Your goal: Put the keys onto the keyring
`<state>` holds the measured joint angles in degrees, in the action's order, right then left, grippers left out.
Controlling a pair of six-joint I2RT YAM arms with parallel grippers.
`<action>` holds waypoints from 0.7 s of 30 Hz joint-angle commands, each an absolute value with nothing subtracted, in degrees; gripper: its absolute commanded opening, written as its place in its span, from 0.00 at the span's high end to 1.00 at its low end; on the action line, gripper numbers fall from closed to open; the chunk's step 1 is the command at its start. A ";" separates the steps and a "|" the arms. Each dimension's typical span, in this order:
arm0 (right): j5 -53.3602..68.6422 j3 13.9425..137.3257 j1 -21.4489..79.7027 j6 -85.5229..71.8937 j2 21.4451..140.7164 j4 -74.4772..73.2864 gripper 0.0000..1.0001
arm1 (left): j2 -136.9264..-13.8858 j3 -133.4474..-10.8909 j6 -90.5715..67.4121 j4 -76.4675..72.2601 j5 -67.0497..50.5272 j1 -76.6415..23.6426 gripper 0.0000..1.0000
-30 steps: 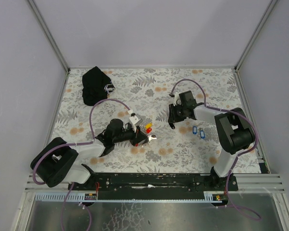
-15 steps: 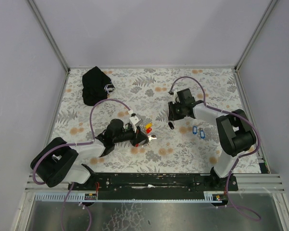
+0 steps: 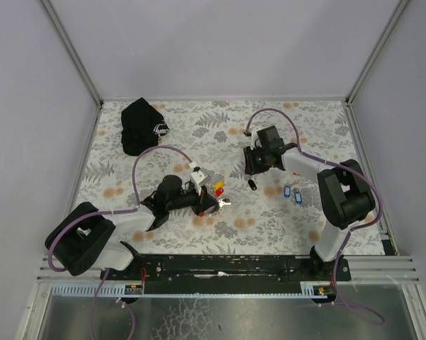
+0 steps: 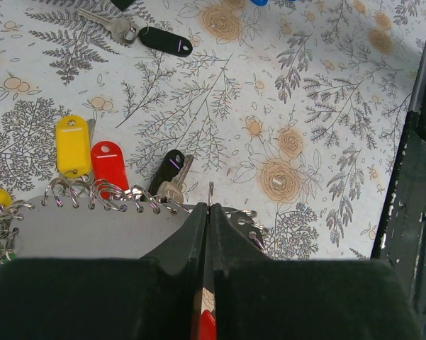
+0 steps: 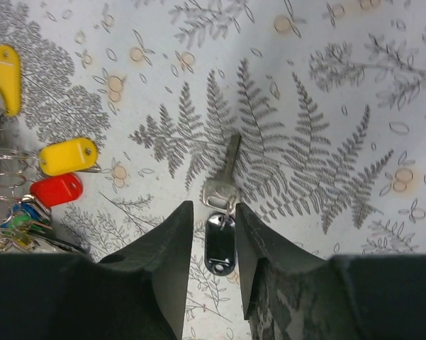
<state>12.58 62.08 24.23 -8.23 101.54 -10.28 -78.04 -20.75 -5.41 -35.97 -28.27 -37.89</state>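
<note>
My right gripper (image 5: 213,207) has let go of the black-tagged key (image 5: 220,212) and drawn back from it. Its jaws stand partly open and hold nothing. The key lies flat on the table (image 3: 326,127), between their tips and just ahead. I judge it is not threaded yet, so I must take it again.

My left gripper (image 4: 209,209) is shut tight on the keyring (image 4: 210,188). A yellow tag (image 4: 72,145) and a red tag (image 4: 108,164) crowd just beyond these jaws. Two blue-tagged keys (image 3: 292,193) lie apart, nearer my right.
</note>
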 commanded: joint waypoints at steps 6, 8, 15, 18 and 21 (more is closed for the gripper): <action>17.31 70.52 27.03 -2.65 107.12 -12.98 0.62 | -77.86 -22.22 -4.22 -36.78 -29.40 -38.33 0.99; 19.15 71.76 27.34 -2.72 108.87 -13.09 0.62 | -77.83 -22.21 -4.28 -36.74 -29.52 -38.32 0.99; 19.67 74.94 27.23 -2.85 113.18 -15.18 0.61 | -78.22 -22.41 -4.31 -36.55 -29.79 -38.31 0.99; 17.10 74.37 26.28 -3.49 112.99 -16.39 0.61 | -78.14 -22.47 -4.31 -36.54 -29.82 -38.38 0.99; 15.22 73.32 25.08 -4.23 112.45 -18.25 0.61 | -78.13 -22.50 -4.14 -36.29 -29.73 -38.58 0.99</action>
<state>18.39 72.90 26.44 -3.66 113.21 -14.48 -78.04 -20.75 -5.41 -35.94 -28.91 -37.91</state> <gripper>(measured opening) 0.387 0.011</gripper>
